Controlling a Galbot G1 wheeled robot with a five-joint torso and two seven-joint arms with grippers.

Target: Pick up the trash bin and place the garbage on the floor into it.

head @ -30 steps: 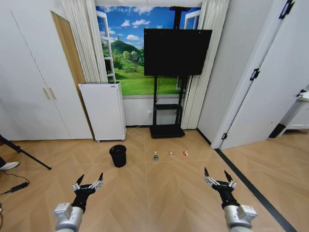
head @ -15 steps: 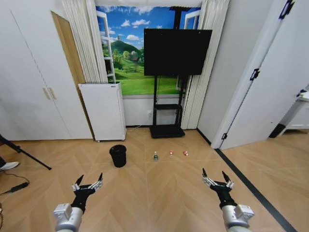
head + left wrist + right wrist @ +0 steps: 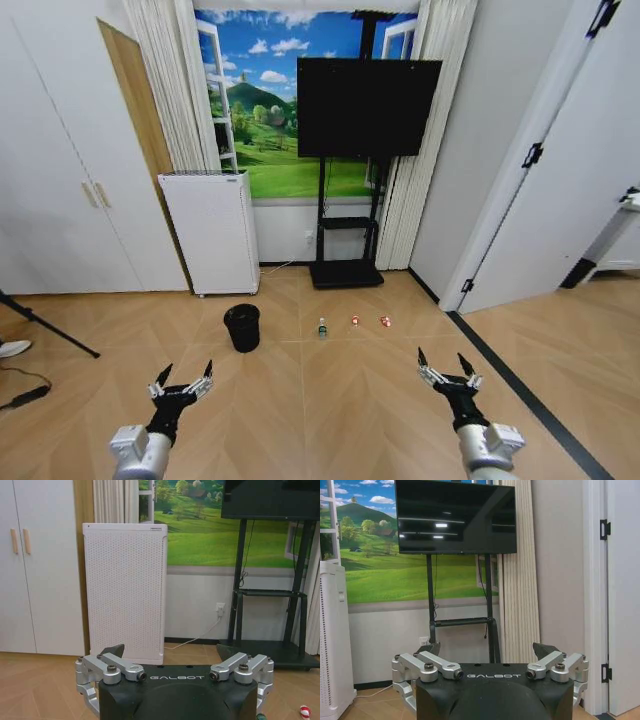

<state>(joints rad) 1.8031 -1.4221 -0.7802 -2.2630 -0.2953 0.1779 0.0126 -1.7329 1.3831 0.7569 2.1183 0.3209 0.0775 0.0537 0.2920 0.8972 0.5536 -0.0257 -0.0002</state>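
Fingers of both the left gripper point(image 3: 181, 381) and right gripper point(image 3: 442, 369) spread wide, well short of the trash bin point(image 3: 242, 327) and garbage point(image 3: 322, 327) on the floor

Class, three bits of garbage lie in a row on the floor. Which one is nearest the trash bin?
The small clear bottle with the green label; it lies closest to the trash bin, while the two red-and-white wrappers lie farther along the row.

two red-white bits point(image 3: 369, 320) too small for me to tell wrapper or can | bottle point(image 3: 322, 327) label unreadable | left wrist: red-white scrap point(image 3: 304, 711) near frame edge, my gripper body hides the bin
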